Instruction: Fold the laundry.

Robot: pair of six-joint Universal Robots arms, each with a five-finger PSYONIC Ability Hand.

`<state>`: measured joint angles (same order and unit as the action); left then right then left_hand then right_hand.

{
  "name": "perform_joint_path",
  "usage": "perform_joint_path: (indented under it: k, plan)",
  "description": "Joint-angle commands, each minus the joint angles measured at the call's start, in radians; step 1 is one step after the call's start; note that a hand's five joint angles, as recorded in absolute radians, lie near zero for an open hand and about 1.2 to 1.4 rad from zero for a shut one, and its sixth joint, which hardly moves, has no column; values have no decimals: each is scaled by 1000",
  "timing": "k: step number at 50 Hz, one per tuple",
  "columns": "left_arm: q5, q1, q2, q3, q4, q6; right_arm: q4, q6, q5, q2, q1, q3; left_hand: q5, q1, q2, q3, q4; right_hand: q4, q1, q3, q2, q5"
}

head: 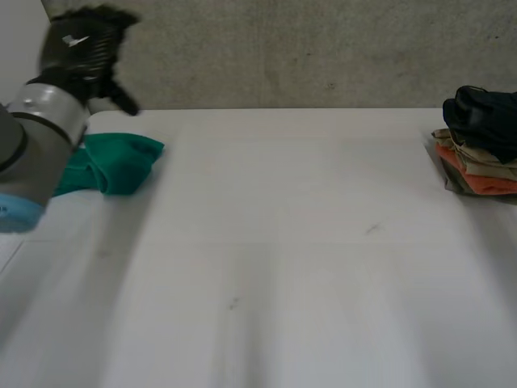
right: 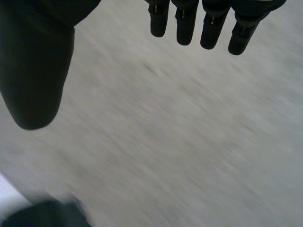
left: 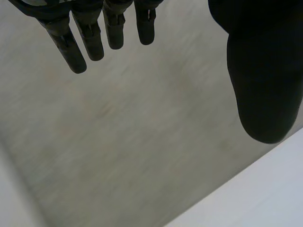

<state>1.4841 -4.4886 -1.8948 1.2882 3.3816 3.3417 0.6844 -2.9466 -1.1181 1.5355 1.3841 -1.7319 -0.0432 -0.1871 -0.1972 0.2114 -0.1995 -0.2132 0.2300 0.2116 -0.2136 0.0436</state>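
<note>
Head view, near to far: white table [head: 266, 275]. Green cloth [head: 121, 166] at left-middle of the frame, bunched, lying on the table, partly behind the left arm [head: 32, 137]; its long axis runs roughly across the frame, rising slightly to the right. Left hand [head: 85, 44] at upper left of the frame, raised above and behind the cloth, not touching it; so the cloth lies below the hand, toward frame centre. Folded stack [head: 477, 158] at the right edge, well apart from the cloth.

Left wrist view: fingers [left: 71, 52] straight, thumb spread wide, nothing held. Right hand [right: 33, 71]: fingers straight, thumb apart, nothing held.

Judgement: left hand is nearer; next move likely drops it onto the cloth; stack looks done, so the green cloth remains to fold.
</note>
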Motion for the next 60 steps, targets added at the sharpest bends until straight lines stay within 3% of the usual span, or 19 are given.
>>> perform_joint_path:
  k: [1,6,12,20,22,26,30,36,40,44,52,55,56,59,60]
  plan:
    - [-34,-175,-341,-183,12,194,-28,15,95,-9,179,-144,13,-18,-7,-7,-5,39,-55,-37,39,-44]
    - [-172,-239,-584,-364,15,317,-150,102,95,-136,213,-172,-4,-35,-25,11,-23,39,-55,-37,39,-44]
    - [-310,-250,-765,-548,21,317,-223,254,90,-195,237,-193,-81,-111,-101,87,-99,39,-55,-37,39,-44]
    - [-335,-253,-918,-710,1,318,-224,296,90,-196,233,-221,-301,-331,-321,307,-319,39,-55,-37,39,-44]
    - [-335,-253,-941,-734,-4,326,-224,296,90,-198,230,-221,-459,-489,-479,465,-477,39,-55,-37,39,-44]
    - [-318,-242,-943,-753,-7,326,-224,291,89,-198,228,-221,-1177,-1208,-1198,1183,-1195,39,-55,-37,39,-44]
    - [-274,-196,-851,-690,-28,298,-223,291,86,-196,228,-219,-1179,-1209,-1199,1185,-1197,39,-55,-37,39,-44]
    - [-180,-86,-509,-394,-39,98,-223,288,37,-184,227,-213,-1179,-1209,-1199,1185,-1197,39,-55,-37,39,-44]
    - [-168,64,-316,-223,-41,-107,-226,287,-37,-181,228,-206,-1179,-1209,-1199,1185,-1197,39,-55,-37,39,-44]
    - [-134,202,-210,-135,-39,-211,-229,287,-106,-169,231,-201,-1179,-1209,-1199,1185,-1197,39,-55,-37,39,-44]
    - [76,431,-358,-171,-54,-225,-229,285,-189,-156,240,-199,-1179,-1209,-1199,1185,-1197,39,-55,-37,39,-44]
    - [107,483,-395,-202,-64,-223,-230,285,-212,-156,239,-196,-1179,-1209,-1199,1185,-1197,39,-55,-37,39,-44]
    - [105,497,-398,-208,-71,-226,-230,285,-216,-158,239,-196,-1092,-1122,-1112,1098,-1110,39,-55,-37,39,-44]
    - [99,511,-392,-202,-90,-220,-236,284,-223,-158,240,-196,-231,-261,-251,237,-249,39,-55,-37,39,-44]
    - [99,517,-383,-198,-96,-222,-241,284,-223,-158,240,-196,-210,-241,-231,217,-229,39,-55,-37,39,-44]
